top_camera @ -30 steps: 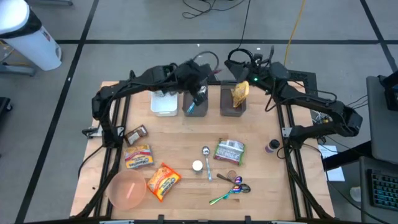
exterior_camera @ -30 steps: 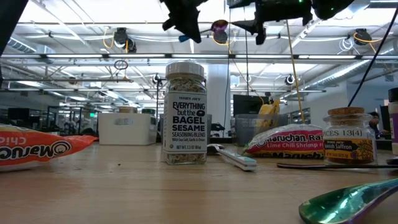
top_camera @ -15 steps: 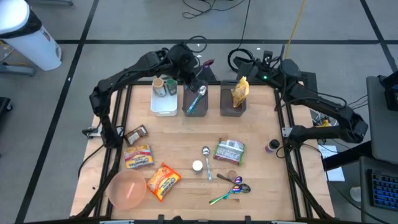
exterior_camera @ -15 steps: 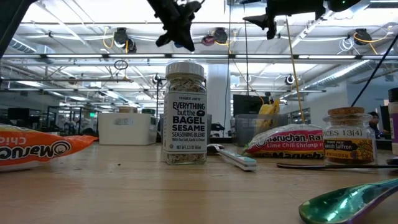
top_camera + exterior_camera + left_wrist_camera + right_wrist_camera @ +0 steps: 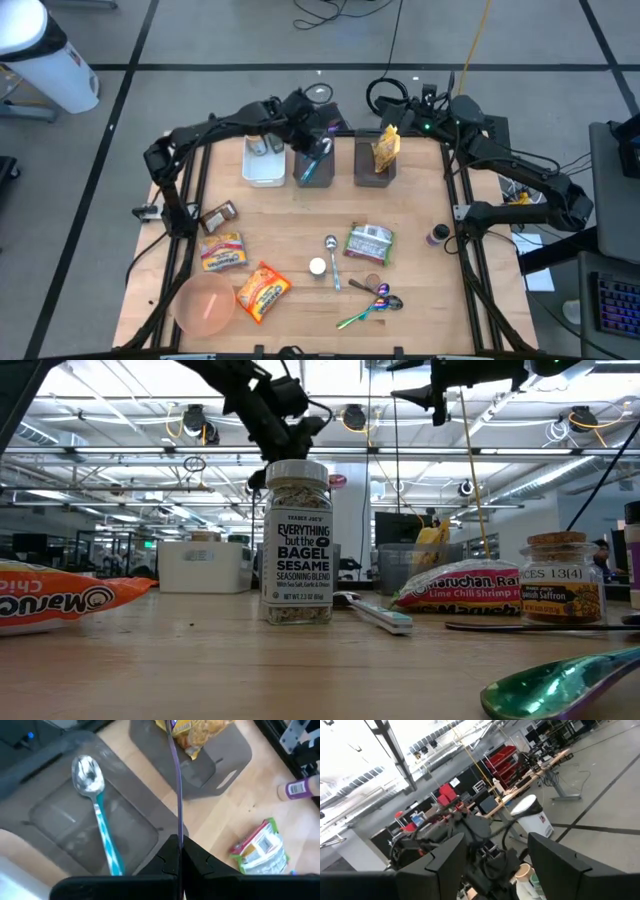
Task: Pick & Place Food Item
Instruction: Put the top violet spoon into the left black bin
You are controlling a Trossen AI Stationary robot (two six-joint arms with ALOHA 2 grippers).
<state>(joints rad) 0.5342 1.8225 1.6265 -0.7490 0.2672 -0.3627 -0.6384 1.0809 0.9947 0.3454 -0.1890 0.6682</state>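
Since half a second ago the left gripper (image 5: pixel 179 845) has swung back from beyond the far edge of the grey middle bin (image 5: pixel 55 817) and dropped lower, so it now hangs above that bin's far half. Its fingers are clenched on the thin handle of a purple spoon (image 5: pixel 176 780), which reaches out from the jaws across the bin's right wall. The spoon's bowl is out of the wrist view.

Inside the bin a teal-handled spoon (image 5: pixel 97 815) lies lengthways. A yellow snack bag (image 5: pixel 200 730) sits in the grey bin (image 5: pixel 222 767) just right of the middle bin. The task names a food item, yet what is carried here is cutlery, and the green packet (image 5: pixel 369 243) lies on the table well in front of the middle bin, untouched.

The step in hand looks like placing. The next move would likely call for bringing the spoon down over the middle bin's floor beside the teal one, clear of the right wall, before letting go.

The right gripper (image 5: pixel 496 840) waits with fingers spread, raised well to the right of the middle bin.
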